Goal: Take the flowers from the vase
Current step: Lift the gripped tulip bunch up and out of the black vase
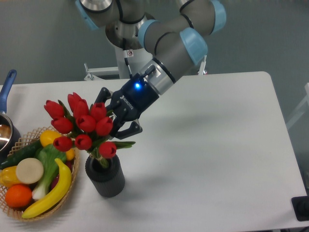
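Gripper is clamped on the tulip bunch from the right, left of frame centre. Stems run down-right into the mouth of the ribbed grey vase, directly below; ends look not yet clear. Pull needs to follow the stem axis, up-left.

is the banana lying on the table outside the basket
No, the banana lies inside the wicker basket, along its right side next to the other fruits and vegetables.

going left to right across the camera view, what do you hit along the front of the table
wicker basket of fruit and vegetables → dark ribbed vase → bare white table
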You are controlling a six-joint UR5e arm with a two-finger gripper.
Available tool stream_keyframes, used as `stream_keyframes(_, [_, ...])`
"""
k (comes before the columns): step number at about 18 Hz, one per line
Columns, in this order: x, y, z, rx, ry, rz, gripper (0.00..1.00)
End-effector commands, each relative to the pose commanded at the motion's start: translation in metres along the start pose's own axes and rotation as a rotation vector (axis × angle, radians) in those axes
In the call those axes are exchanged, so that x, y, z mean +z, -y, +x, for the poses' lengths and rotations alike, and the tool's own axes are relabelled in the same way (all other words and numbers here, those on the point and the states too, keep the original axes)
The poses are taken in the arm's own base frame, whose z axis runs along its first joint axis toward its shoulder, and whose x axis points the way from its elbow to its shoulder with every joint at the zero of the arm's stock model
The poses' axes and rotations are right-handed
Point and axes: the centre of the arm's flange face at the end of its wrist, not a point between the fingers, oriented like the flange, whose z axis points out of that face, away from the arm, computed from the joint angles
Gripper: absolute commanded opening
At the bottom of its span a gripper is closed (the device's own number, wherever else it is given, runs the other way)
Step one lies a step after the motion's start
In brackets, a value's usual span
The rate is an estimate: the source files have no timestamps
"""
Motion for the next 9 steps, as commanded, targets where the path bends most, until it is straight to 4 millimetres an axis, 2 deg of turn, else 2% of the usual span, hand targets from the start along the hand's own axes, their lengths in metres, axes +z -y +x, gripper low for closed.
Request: stream_keyframes(9, [-0.016, 0.046, 0.016, -0.039, 0.025, 0.019, 0.42])
